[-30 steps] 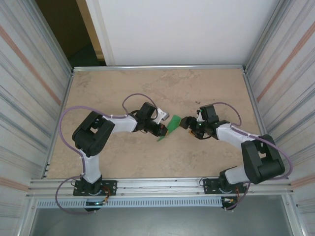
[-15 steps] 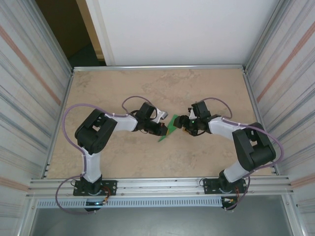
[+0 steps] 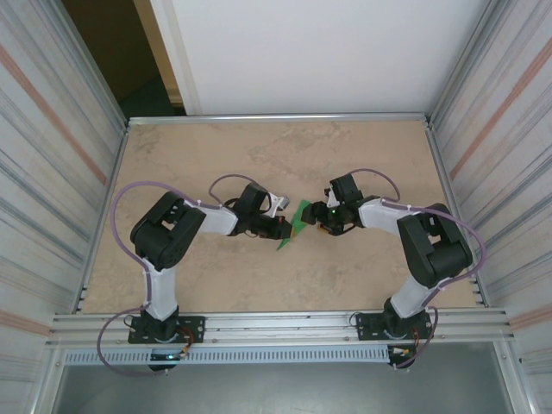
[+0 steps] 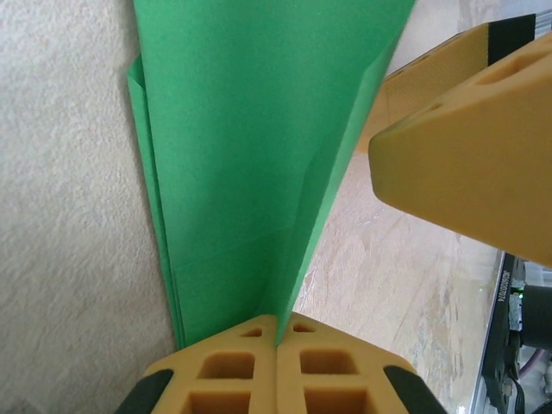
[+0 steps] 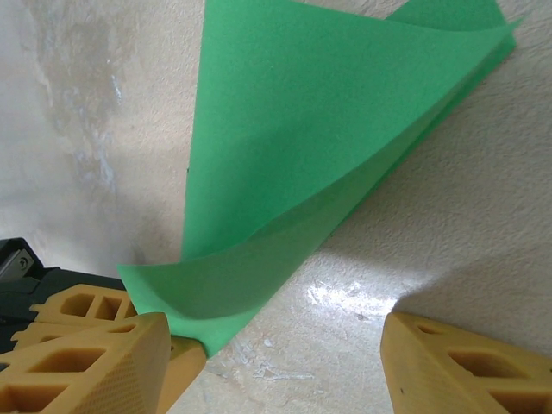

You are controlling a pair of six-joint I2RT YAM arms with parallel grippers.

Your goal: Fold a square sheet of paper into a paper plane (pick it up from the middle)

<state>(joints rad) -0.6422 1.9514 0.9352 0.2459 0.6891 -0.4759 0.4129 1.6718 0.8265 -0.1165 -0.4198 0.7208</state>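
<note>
Left fingers (image 4: 228, 371) together, clamped on the creased green paper wedge (image 4: 250, 129). Right fingers (image 5: 95, 345) apart, loose flap beside one. Centre flap between them before closing.

Green paper (image 5: 293, 164) — right end effector (image 5: 285, 366) spread.

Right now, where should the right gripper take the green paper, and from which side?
The raised free flap of the square sheet of paper, near its loose edge, from the right arm's side. The left gripper clamps the crease end, and the flap curls off the table, so the open right gripper could likely straddle it.
</note>
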